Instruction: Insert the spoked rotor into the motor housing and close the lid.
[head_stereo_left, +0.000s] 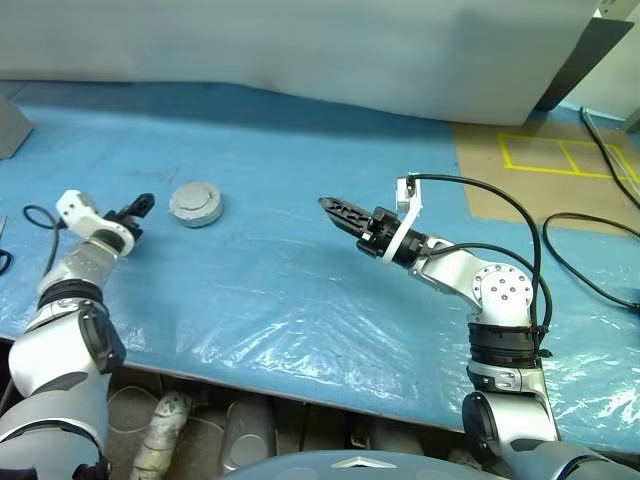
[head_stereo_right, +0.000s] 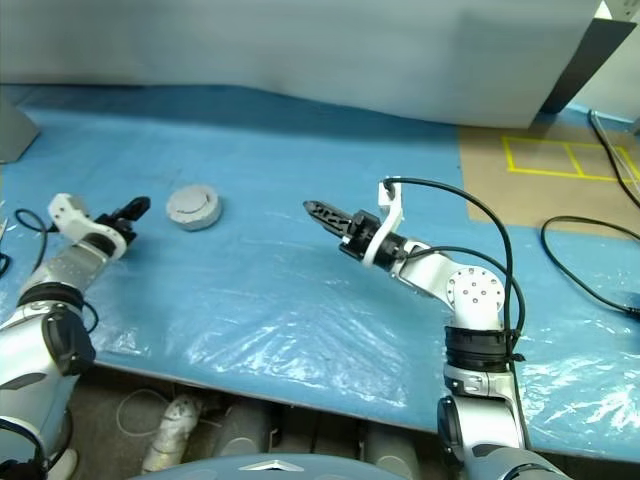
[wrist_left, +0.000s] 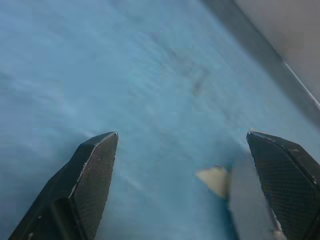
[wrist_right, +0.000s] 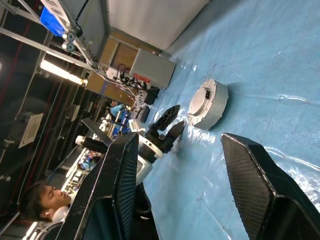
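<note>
Housing with lid on lay on blue sheet, just beside left gripper, fingers spread, empty; right gripper well apart, parted, empty.

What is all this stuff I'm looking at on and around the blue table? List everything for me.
Motor housing with the lid on: one, silver-grey, round, on the table toward its left side, beside the left gripper.
Table: one, covered in blue sheet with clear plastic film over it.
Cardboard panel: one, brown with yellow taped rectangles, at the far right of the table.
Cables: a few, black, lying at the right edge.
Grey box: one, on the table's far left end past the housing.
Person: one, in the background of the right wrist view.
Left gripper: one, black fingers, open, empty.
Right gripper: one, black fingers, open, empty, above the table's middle.
</note>
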